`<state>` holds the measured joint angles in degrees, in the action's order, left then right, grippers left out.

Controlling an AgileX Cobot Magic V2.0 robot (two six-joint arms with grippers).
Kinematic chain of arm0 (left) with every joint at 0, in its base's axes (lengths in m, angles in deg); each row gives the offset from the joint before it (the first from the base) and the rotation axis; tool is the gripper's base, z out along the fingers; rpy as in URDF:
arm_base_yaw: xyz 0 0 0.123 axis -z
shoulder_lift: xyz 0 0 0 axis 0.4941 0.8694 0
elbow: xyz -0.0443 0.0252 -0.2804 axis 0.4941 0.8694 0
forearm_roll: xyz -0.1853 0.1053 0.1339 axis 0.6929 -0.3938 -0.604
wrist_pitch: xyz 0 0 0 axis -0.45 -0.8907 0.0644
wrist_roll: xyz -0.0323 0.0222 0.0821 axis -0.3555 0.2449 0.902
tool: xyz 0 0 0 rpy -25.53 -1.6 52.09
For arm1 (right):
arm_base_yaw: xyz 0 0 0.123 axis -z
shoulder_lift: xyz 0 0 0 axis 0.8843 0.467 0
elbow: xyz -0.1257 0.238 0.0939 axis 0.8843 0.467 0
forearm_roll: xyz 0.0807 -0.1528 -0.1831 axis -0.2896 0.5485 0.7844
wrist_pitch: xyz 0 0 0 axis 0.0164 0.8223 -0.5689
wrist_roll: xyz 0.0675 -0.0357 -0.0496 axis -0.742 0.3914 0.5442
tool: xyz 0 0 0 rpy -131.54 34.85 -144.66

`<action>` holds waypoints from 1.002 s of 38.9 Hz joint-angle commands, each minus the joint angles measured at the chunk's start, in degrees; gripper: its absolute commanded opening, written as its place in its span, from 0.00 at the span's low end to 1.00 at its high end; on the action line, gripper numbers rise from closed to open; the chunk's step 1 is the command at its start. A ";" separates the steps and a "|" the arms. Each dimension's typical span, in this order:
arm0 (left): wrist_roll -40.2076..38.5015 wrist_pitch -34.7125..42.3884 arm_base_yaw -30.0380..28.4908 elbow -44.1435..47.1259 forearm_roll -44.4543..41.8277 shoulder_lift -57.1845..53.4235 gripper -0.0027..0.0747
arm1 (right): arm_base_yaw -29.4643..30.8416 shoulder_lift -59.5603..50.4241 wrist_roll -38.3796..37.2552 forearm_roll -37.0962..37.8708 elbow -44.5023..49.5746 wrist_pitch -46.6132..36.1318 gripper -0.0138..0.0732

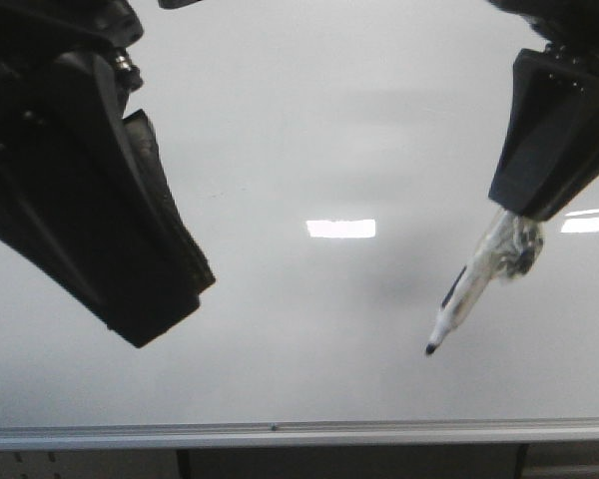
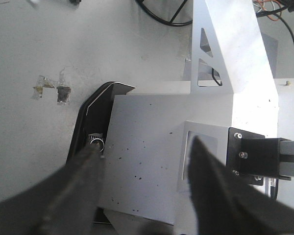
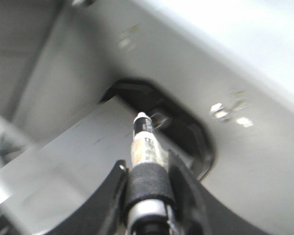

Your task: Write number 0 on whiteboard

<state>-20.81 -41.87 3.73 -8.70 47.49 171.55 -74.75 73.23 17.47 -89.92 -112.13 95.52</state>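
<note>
Two black grippers over the large glossy pale grey-white whiteboard (image 1: 280,130) in the front view: left gripper (image 1: 155,299) hanging free, right gripper (image 1: 539,205) pinching a white black-tipped marker pen (image 1: 457,304), tip slanting down beyond its fingers, at or just off the board. No drawn 0 visible anywhere below either gripper. Left wrist view: fingers (image 2: 68,196) spread apart, nothing between them. Right wrist view: fingers (image 3: 179,181) pressed against the marker's black band (image 3: 146,183).
</note>
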 commanded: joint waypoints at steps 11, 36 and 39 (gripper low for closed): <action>0.04 -2.28 0.36 -1.86 3.36 -2.09 0.01 | 0.81 -4.10 -5.99 10.19 -13.82 -8.26 0.10; 0.04 -2.28 0.36 -1.86 3.36 -2.09 0.01 | 0.81 8.44 -11.11 17.00 -40.65 5.65 0.09; 0.04 -2.28 0.36 -1.86 3.36 -2.09 0.01 | 0.81 9.98 -11.23 17.00 -42.44 5.96 0.09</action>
<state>-20.81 -41.87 3.73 -8.70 47.57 171.55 -74.30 84.12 6.48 -73.14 -151.06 102.45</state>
